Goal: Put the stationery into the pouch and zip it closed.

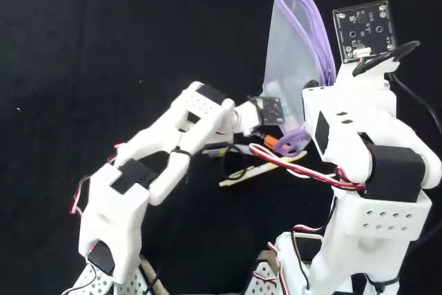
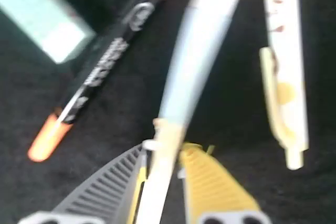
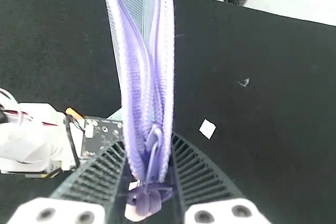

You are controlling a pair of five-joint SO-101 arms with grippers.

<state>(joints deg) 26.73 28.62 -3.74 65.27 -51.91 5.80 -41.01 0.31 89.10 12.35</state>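
Observation:
My right gripper (image 3: 149, 153) is shut on the purple zipper edge of the translucent pouch (image 3: 142, 51) and holds it upright above the table; the pouch (image 1: 293, 46) stands tall in the high view. My left gripper (image 2: 160, 153) is shut on a pale grey pen (image 2: 197, 61) with a cream end, low over the black table. Beside that pen lie a black marker (image 2: 105, 61) with orange ends, a cream pen (image 2: 283, 72) and a light green block (image 2: 44, 19). The cream pen (image 1: 259, 170) lies in front of the pouch's lower corner.
The left arm (image 1: 173, 150) stretches from the front left toward the centre, and the right arm (image 1: 366, 170) rises at the front right. A small white scrap (image 3: 207, 128) lies on the black cloth. Red and white cables (image 1: 304, 169) hang between the arms.

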